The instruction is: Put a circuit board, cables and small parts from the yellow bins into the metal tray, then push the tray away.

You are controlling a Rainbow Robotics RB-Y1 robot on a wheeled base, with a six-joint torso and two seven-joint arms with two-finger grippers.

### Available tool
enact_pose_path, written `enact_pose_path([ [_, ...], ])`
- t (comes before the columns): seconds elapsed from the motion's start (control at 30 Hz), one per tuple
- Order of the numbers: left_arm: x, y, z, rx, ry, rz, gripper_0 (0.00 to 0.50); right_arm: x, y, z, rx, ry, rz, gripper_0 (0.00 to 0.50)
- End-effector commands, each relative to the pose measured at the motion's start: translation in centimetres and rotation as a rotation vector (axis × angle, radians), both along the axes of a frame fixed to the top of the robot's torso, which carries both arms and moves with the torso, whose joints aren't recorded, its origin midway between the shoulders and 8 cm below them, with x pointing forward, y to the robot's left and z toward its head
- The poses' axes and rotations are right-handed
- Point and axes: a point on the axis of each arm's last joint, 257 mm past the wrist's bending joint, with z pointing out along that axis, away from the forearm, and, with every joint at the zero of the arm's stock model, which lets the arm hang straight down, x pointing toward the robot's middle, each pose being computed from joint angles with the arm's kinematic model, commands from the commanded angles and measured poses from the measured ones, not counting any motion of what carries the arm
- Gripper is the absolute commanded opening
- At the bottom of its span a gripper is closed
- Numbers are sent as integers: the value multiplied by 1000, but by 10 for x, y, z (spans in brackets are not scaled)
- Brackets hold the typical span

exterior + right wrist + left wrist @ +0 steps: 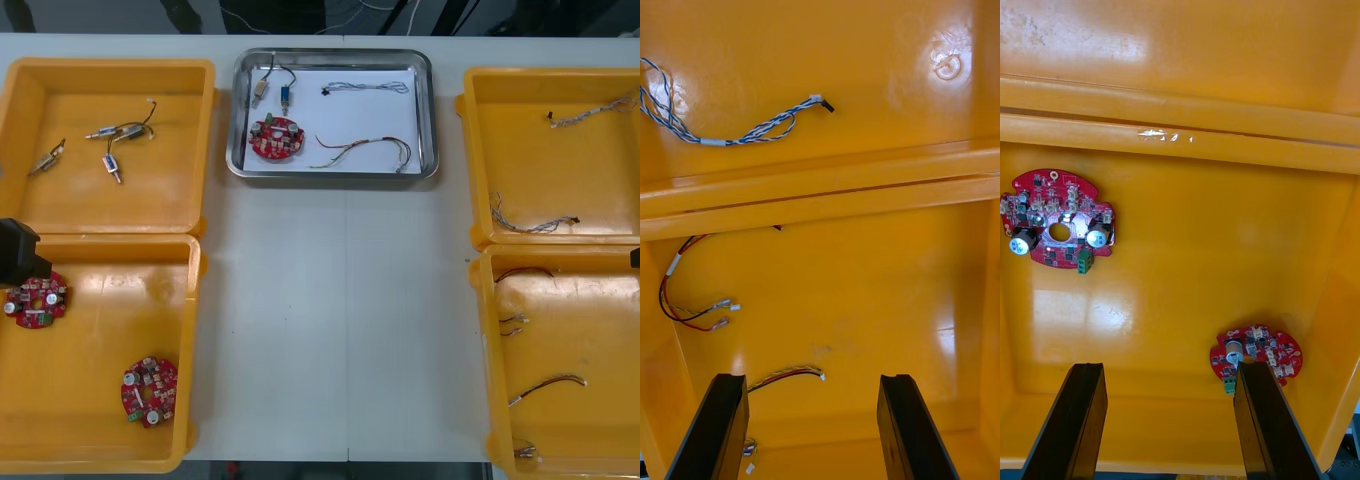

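Observation:
The metal tray (333, 55), white inside, stands at the table's far middle. It holds a round red circuit board (276, 138), two small metal parts (260, 92), a twisted blue and white cable (368, 88) and a red and yellow cable (365, 150). My left gripper (1169, 369) hangs open over the near left yellow bin (100, 330), above two circuit boards (1056, 219) (1256, 356); its black body (18, 252) shows at the table's left edge. My right gripper (812, 381) is open over the near right bin (570, 330), above a red and yellow cable (786, 375).
The far left bin (120, 200) holds several small metal parts (110, 165). Blue and white cables (535, 225) lie in the far right bin (540, 160). More cables (548, 387) lie in the near right bin. Bare table (340, 320) stretches between the bins.

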Motion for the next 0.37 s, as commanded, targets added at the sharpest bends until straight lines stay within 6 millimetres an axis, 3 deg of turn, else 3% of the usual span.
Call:
enact_pose_path([
  [0.03,-2,13,11,81,-20,-61,500,-3,-12,9,-40,-6,7,500],
  [0.37,-2,13,11,81,-20,-61,500,-3,-12,9,-40,-6,7,500],
])
